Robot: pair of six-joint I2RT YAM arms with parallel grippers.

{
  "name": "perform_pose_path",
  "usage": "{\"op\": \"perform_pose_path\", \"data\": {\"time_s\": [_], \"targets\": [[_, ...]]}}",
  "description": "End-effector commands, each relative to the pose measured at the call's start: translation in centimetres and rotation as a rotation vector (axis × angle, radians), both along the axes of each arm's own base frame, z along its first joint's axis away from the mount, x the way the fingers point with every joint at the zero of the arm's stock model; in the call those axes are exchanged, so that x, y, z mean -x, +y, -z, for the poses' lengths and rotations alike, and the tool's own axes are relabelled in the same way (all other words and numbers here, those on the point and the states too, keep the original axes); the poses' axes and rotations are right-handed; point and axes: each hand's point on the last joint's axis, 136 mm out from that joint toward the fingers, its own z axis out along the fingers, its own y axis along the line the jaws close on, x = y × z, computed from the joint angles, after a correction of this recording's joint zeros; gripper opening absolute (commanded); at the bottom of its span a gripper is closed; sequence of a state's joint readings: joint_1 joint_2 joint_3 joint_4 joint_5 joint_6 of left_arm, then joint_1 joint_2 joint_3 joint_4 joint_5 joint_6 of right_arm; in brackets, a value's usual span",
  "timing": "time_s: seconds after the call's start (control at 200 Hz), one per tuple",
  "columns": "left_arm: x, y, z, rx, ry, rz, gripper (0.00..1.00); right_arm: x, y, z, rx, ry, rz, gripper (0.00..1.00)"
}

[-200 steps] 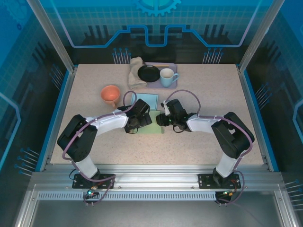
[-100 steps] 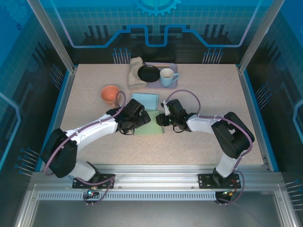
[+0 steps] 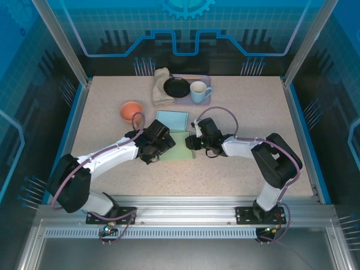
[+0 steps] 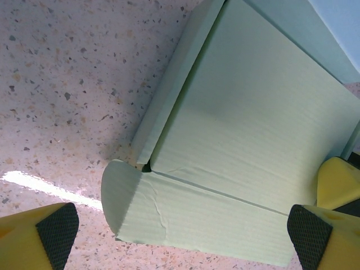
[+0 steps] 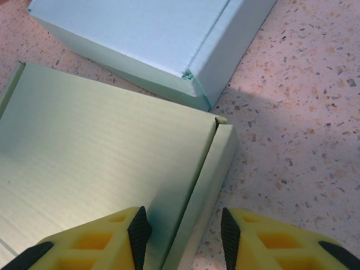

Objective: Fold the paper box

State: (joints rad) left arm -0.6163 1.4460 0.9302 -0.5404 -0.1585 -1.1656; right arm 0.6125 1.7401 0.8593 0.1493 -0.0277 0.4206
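The pale green paper box lies folded up at mid-table, with its lid closed and its front flap still out. In the left wrist view its wide lid panel has a narrow left side strip raised and a rounded front flap lying on the table. My left gripper is at the box's left edge, and in its own view it is wide open, with the front flap between its fingers. My right gripper is at the right edge. It is open and straddles the raised right side strip without gripping it.
A folded light blue box sits just behind the green one, almost touching it. An orange bowl stands at the left. At the back are a beige cloth and a lavender tray holding a black plate and a mug.
My left arm has swung its elbow outward and its gripper has risen a little and turned. The right arm has stayed put.
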Motion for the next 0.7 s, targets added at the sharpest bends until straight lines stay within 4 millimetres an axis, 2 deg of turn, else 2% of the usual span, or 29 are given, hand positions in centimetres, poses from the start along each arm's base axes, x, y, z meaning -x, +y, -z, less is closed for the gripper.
{"op": "perform_pose_path", "data": {"time_s": [0.0,0.51,0.695], "targets": [[0.2,-0.3,0.9,0.021,0.037,-0.013,0.99,2.9,-2.7,4.6,0.138,0.161,0.001,0.41],[-0.6,-1.7,3.3,0.028,0.079,0.008,0.99,3.0,-2.9,5.0,0.145,0.167,-0.002,0.41],[-1.6,-1.6,3.2,0.005,0.054,0.006,0.99,3.1,-2.9,5.1,0.145,0.169,-0.007,0.41]]}}
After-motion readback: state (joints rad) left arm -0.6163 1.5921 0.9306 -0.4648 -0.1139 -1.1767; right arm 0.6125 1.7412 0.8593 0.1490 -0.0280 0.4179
